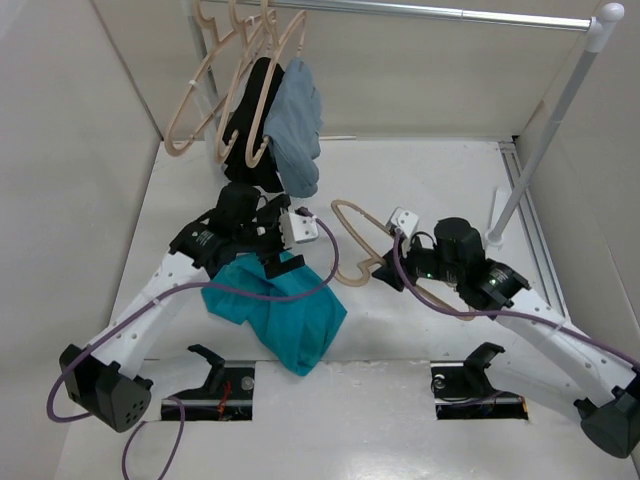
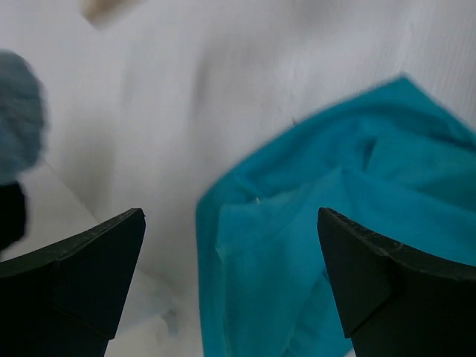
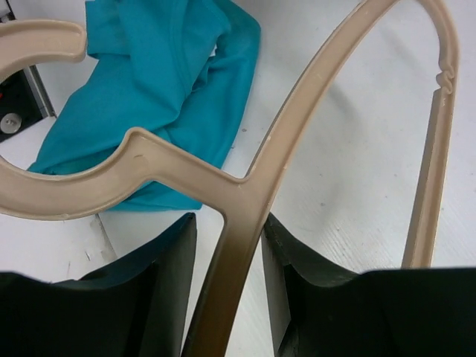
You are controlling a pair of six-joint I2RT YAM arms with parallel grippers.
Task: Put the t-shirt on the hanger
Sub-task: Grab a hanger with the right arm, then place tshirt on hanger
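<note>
The teal t-shirt (image 1: 285,310) lies crumpled on the white table (image 1: 420,180) in front of the left arm. It also shows in the left wrist view (image 2: 335,193) and the right wrist view (image 3: 156,82). My left gripper (image 1: 275,262) hovers over the shirt's upper edge, jaws wide open and empty (image 2: 230,253). My right gripper (image 1: 388,272) is shut on the beige hanger (image 1: 345,225) near its neck. In the right wrist view the hanger (image 3: 238,223) runs between the fingers, its hook (image 3: 44,41) toward the shirt.
A rail (image 1: 430,12) at the back carries several identical beige hangers (image 1: 215,70), a black garment (image 1: 250,115) and a grey-blue garment (image 1: 298,125). A white pole (image 1: 545,130) slants up at the right. White walls close in the left side and the back.
</note>
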